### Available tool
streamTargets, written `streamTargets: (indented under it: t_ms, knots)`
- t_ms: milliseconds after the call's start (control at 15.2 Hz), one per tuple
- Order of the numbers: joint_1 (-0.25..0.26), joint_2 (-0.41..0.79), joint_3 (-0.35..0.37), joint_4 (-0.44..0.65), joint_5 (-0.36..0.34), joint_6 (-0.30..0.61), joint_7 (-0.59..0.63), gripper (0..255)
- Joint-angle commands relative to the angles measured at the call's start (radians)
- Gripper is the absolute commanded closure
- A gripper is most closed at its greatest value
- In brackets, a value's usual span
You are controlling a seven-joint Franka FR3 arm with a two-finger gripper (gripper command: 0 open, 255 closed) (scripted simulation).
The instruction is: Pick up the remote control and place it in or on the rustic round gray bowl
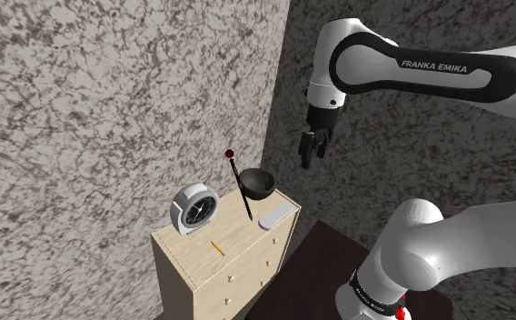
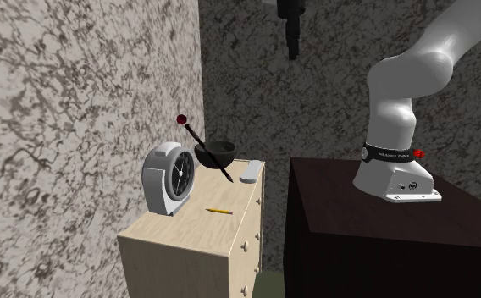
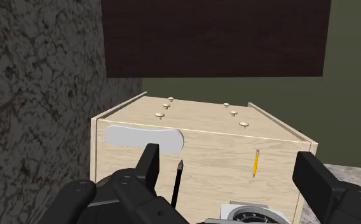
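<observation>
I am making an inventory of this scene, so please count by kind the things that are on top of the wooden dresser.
alarm clock: 1
dark bowl: 1
light grey remote control: 1
yellow pencil: 1
black stick with a red ball tip: 1
Total: 5

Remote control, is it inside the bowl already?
No, the pale grey remote control lies flat on the wooden dresser top, outside the dark bowl.
</observation>
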Motion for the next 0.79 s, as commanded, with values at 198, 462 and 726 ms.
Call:
streamTargets:
  t_ms: [198,462,726]
  knots:
    - [0.016,-0.016,-0.06,-0.094,-0.052,0.087,-0.146,0]
    - [0.032,-0.004,-0.148,-0.197,-0.126,0.217,-0.339,0]
    - [0.046,0.052,-0.245,-0.27,-0.201,0.366,-0.531,0]
